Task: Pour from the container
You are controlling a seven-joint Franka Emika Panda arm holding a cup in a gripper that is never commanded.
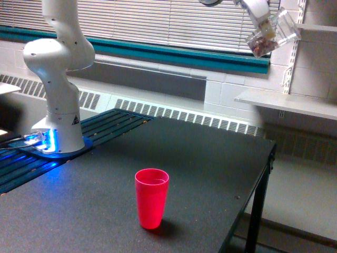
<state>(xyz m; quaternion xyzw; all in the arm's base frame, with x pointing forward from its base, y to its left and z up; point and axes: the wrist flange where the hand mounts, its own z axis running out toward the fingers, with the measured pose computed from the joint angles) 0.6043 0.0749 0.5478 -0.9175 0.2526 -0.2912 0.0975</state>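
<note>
- Your gripper [261, 20] sits high at the far right of the exterior view, clamped on the clear mug [271, 34], which hangs tilted in the air.
- Something dark and loose lies in the mug's lower end; what it is cannot be told.
- The red cup [152, 197] stands upright on the black table [210, 158], near you and well apart from the mug.
- Judge the mug rigid, light and slick-walled; hold it by body or handle.

Red cup [152, 197] sole obstacle on table [210, 174]; open air above; shelf [295, 103] exterior view's right.
</note>
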